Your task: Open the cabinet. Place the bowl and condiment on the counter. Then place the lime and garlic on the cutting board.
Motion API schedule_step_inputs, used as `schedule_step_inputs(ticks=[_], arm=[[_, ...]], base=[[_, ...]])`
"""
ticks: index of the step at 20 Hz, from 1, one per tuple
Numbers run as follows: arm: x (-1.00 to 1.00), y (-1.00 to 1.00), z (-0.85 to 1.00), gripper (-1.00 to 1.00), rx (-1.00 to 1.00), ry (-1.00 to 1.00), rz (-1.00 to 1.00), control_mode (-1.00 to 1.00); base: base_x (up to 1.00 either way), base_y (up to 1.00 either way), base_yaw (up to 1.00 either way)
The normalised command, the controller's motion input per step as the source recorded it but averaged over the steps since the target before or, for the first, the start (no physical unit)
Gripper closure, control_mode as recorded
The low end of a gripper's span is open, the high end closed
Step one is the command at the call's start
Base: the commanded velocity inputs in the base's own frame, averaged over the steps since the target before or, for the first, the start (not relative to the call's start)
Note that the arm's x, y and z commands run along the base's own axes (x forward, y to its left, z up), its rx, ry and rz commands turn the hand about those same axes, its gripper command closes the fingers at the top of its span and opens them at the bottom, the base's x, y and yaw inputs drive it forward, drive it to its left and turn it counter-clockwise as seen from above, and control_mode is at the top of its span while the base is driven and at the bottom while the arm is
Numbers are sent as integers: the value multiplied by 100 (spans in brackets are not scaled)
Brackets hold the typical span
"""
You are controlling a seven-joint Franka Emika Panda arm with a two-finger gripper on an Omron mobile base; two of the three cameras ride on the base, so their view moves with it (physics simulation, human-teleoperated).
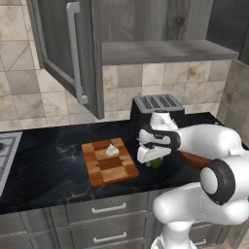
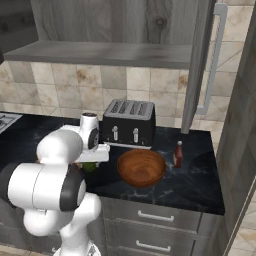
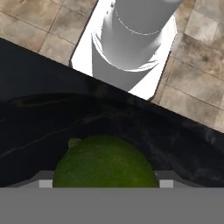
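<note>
There is no text, number or brand that can be read in these pictures. The condiment bottle (image 2: 178,154) has a pale label, but it is too small to read anything on it.

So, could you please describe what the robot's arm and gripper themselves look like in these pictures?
The arm is glossy white, built of rounded, tube-like segments joined by dark grey to black ring-shaped joints. The big elbow joint shows as a white disc with a black rim. The gripper has a blocky white body under a black wrist band, with small light grey jaws. I can see no cables or markings.
</note>
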Motion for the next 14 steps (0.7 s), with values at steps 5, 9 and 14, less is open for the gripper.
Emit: schedule_step_inputs(ticks=[5,9,14], arm=[[0,72,84,100,0,0,-3,-100],[1,74,24,100,-2,0,-1,-100],[14,56,-21,100,-1,2,0,-100]], base=[[0,0,0],[0,0,0],[0,0,0]])
